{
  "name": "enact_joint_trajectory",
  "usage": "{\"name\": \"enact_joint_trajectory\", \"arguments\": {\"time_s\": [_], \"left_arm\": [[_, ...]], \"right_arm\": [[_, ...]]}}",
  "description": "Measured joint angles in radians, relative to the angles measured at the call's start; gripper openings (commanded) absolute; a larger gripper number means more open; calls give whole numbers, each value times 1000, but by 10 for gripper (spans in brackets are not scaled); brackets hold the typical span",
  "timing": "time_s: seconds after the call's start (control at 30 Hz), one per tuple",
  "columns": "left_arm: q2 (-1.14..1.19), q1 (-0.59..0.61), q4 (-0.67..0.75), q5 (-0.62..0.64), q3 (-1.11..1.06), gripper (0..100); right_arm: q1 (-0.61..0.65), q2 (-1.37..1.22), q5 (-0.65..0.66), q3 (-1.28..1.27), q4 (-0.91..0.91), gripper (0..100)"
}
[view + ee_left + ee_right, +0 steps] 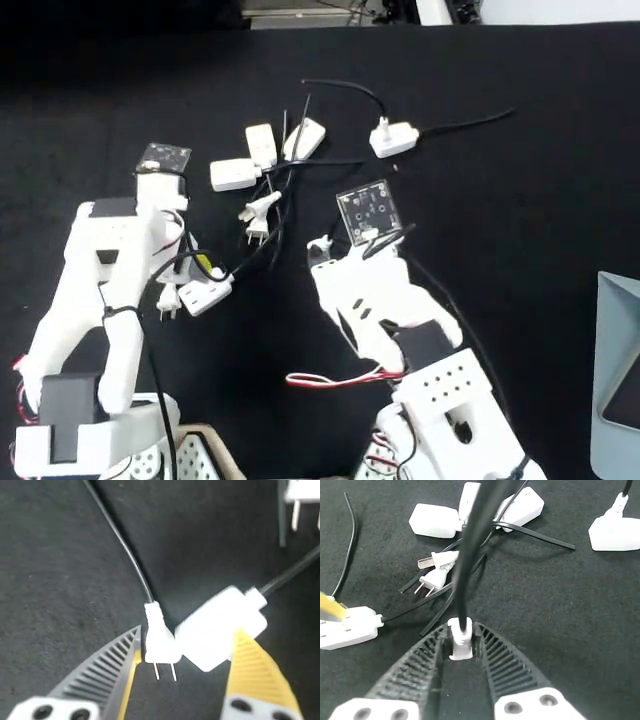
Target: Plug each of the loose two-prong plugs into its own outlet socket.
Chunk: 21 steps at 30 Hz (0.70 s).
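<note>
Table in black cloth, two white arms working on it. Left gripper is spread wide: a white outlet socket sits against its yellow finger, a two-prong plug just beside it, prongs bare. Right gripper is clenched on a second plug. Spare sockets and loose plugs lie mid-table.
</note>
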<state>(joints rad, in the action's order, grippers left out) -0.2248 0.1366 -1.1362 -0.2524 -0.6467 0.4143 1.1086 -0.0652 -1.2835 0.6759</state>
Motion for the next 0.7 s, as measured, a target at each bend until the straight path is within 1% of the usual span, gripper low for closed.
{"name": "enact_joint_trajectory", "arguments": {"time_s": [0.17,0.43,0.53,0.63,0.7], "left_arm": [[0,-52,-51,-106,6,279],[9,-80,-44,-304,5,277],[9,-80,40,-345,-43,274],[9,-87,166,-353,-133,273],[9,-100,218,-351,-180,245]], "right_arm": [[0,0,0,0,0,12],[0,0,0,0,0,12],[0,0,0,0,0,12],[0,0,0,0,0,12],[0,0,0,0,0,12]]}}
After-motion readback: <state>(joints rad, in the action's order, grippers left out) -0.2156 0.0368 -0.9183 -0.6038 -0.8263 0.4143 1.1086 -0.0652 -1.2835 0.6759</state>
